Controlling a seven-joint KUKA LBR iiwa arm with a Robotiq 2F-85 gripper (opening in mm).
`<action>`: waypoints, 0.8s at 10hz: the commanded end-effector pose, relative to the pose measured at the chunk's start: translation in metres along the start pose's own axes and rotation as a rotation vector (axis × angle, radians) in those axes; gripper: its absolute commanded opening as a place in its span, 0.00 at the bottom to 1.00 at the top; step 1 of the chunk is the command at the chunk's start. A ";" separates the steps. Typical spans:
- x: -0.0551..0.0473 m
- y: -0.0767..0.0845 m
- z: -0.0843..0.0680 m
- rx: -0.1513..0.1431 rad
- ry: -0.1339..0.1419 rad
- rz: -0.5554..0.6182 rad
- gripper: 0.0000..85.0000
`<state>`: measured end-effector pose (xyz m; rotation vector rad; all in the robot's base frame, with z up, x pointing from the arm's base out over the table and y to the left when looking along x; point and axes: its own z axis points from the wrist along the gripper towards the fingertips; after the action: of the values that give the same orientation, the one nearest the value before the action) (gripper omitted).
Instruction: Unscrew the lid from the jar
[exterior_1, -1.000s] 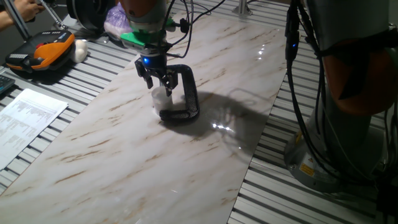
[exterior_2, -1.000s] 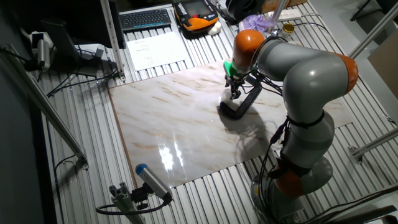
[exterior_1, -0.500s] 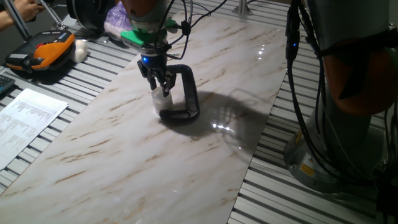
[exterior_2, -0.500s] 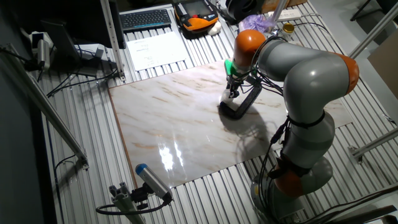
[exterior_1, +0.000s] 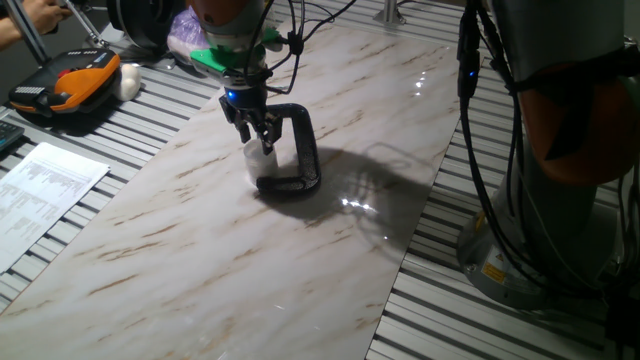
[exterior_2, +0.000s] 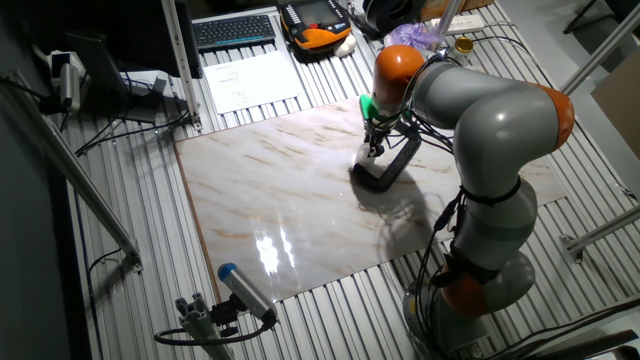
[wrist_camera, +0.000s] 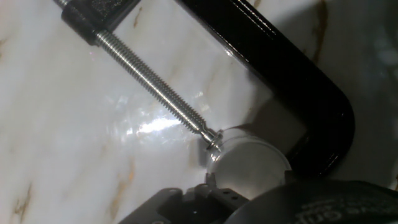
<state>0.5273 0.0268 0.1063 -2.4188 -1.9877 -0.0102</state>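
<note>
- Where the C-clamp (exterior_1: 296, 150) lies on its side on the marble tabletop (exterior_1: 200, 250), the jar (exterior_1: 258, 165) stands inside its frame, pinned between the screw tip and the far jaw.
- Lid (wrist_camera: 249, 167): whitish translucent disc on top of the jar, seen from above in the hand view; the metal screw (wrist_camera: 155, 81) ends touching the jar's side just below the lid's rim.
- Gripper (exterior_1: 260, 143): directly over the jar, fingers pointing down, tips at lid height on either side of it. Whether the pads actually clamp the lid cannot be told; contact is hidden in both fixed views and the fingers sit out of focus at the bottom edge of the hand view.
- Clamp's black frame (wrist_camera: 298, 81) curves around beside the jar.
- Beyond the tabletop: a printed sheet (exterior_1: 40, 195) and an orange-and-black handheld unit (exterior_1: 65, 85) on the slatted bench (exterior_1: 470, 320).
- The arm (exterior_2: 480, 120) reaches in from the side; its base (exterior_2: 470, 290) sits off the marble edge.
</note>
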 end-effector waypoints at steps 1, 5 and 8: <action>0.000 0.000 0.000 0.002 -0.001 0.002 0.80; 0.000 0.000 0.001 0.000 0.002 0.011 1.00; 0.000 0.001 0.004 -0.013 0.014 0.013 1.00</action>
<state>0.5283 0.0271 0.1022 -2.4325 -1.9724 -0.0402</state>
